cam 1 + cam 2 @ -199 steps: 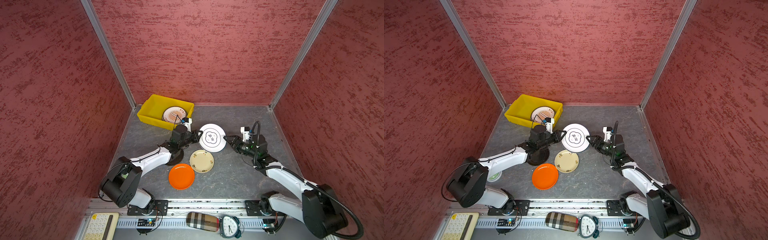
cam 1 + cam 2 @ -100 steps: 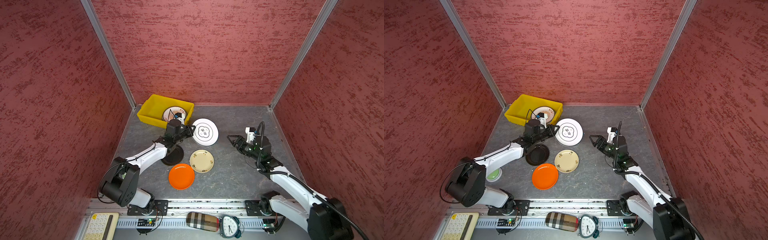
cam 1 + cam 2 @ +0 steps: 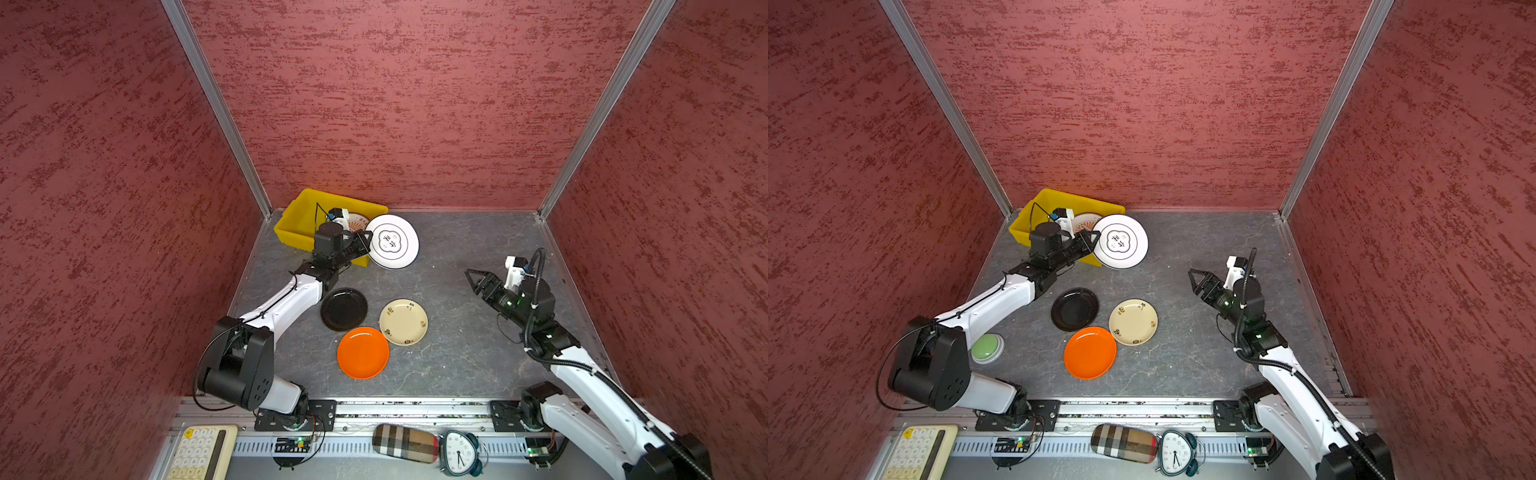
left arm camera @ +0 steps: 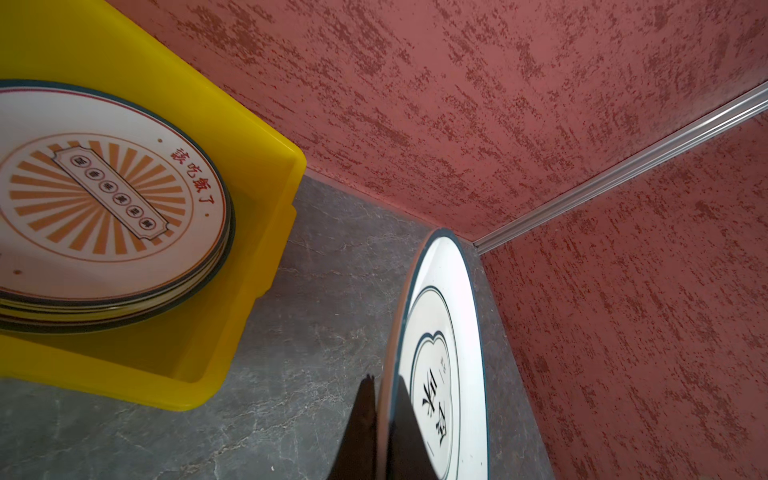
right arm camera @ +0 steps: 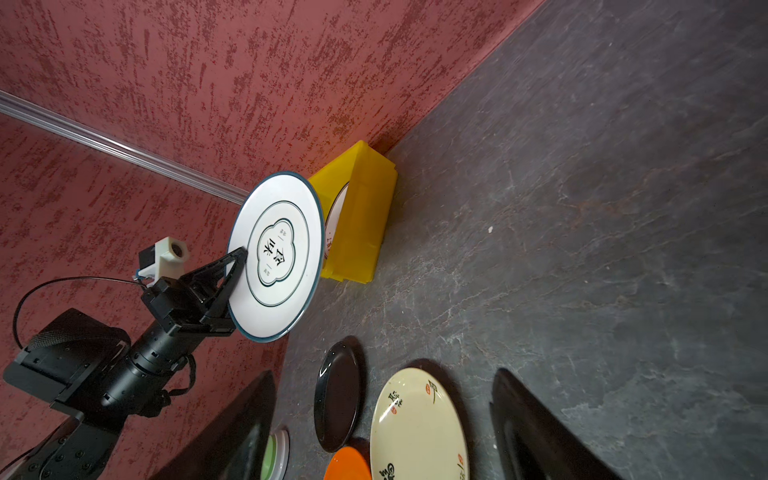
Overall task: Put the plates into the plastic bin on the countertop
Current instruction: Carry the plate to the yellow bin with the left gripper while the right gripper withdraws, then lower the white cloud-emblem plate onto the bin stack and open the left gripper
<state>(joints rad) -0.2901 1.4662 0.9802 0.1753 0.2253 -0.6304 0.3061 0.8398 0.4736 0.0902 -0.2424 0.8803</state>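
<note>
My left gripper (image 3: 368, 239) is clamped tight on the rim of the white plate (image 3: 392, 242) with the cloud outline, one finger (image 4: 361, 424) under it and one over its face. It holds the plate clear of the countertop (image 3: 457, 249). From my left wrist I see the plate nearly edge-on, reaching straight out ahead of my fingertips, over bare stone just past the near corner of the yellow bin (image 4: 257, 232). In both top views it covers the bin's right-hand end. Inside the bin lies a stack of plates, the sunburst plate (image 4: 95, 195) on top, off to one side of my held plate and apart from it. My right gripper (image 3: 471, 280) hangs over the right side of the countertop with its jaws spread wide and nothing between them, pointing toward the held plate but well apart from it. Nearer the rail, between my two arms, the black plate (image 3: 344, 309), the cream plate (image 3: 403, 322) and the orange plate (image 3: 363, 352) lie flat on the stone, close together, out of reach of either hand as they stand.
</note>
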